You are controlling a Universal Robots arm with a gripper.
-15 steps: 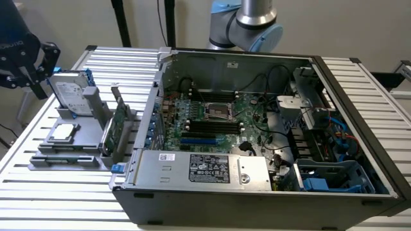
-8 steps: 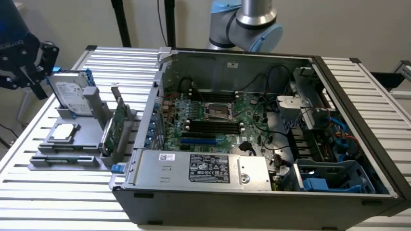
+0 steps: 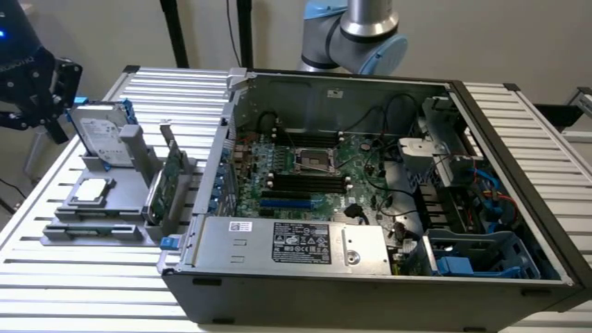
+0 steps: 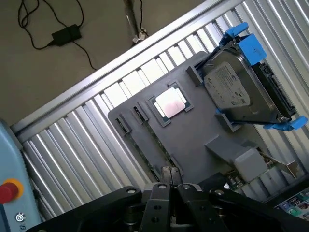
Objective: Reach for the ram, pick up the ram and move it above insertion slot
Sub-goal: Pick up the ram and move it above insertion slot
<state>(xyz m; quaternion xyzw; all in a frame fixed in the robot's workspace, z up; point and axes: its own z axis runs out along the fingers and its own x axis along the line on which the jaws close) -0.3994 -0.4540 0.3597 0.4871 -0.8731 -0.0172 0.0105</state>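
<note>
The gripper's (image 4: pixel 170 186) fingers (image 4: pixel 160 198) are pressed together with nothing between them. They hang high over the grey holder (image 4: pixel 193 140), clear of the ram (image 4: pixel 154 144). The ram sits low in a narrow slot along one edge of the holder, with its long axis running along that edge. In the exterior view it lies from left to right at the holder's near side, one end pointing toward the computer case (image 3: pixel 370 277). Next to it in the holder is a processor chip (image 4: pixel 170 103). Beyond that a hard drive (image 4: pixel 241 84) with blue rails stands upright, and an expansion card (image 3: pixel 165 184) stands on edge on the side toward the case. The holder rests on a slatted table (image 4: pixel 72 140).
</note>
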